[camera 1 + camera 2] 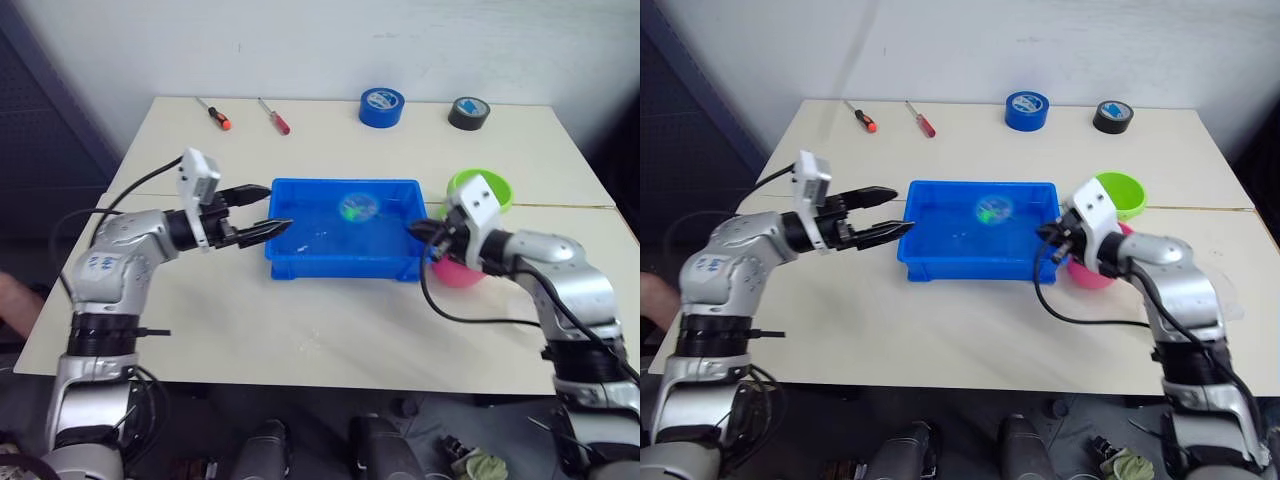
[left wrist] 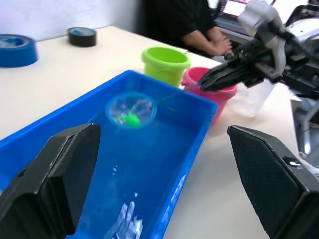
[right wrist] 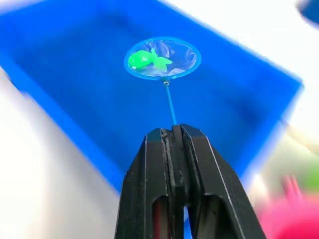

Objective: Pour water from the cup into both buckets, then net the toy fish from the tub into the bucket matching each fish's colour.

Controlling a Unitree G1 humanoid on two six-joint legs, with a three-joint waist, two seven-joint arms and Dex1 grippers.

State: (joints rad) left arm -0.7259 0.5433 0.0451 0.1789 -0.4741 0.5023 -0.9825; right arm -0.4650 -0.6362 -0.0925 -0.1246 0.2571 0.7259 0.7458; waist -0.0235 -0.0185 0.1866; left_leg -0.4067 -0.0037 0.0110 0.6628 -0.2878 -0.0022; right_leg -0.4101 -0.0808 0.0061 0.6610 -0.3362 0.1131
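The blue tub [image 1: 345,266] sits mid-table with water in it. Over its middle hangs the net [image 3: 162,58], its blue hoop holding one green toy fish [image 3: 147,59]. My right gripper [image 3: 173,130] is shut on the net's thin handle [image 3: 170,107], at the tub's right end. Just behind that gripper stand the lime green bucket [image 2: 166,62] and the pink bucket [image 2: 219,94], with the transparent cup [image 2: 251,97] to the right of the pink one. Beside the tub's left rim, my left gripper [image 1: 278,206] is open with nothing between its fingers.
Two screwdrivers [image 1: 215,113] [image 1: 274,116] lie at the table's far left. A blue tape roll [image 1: 382,106] and a black tape roll [image 1: 468,113] sit at the far right. A person [image 2: 199,25] in dark clothing sits beyond the table.
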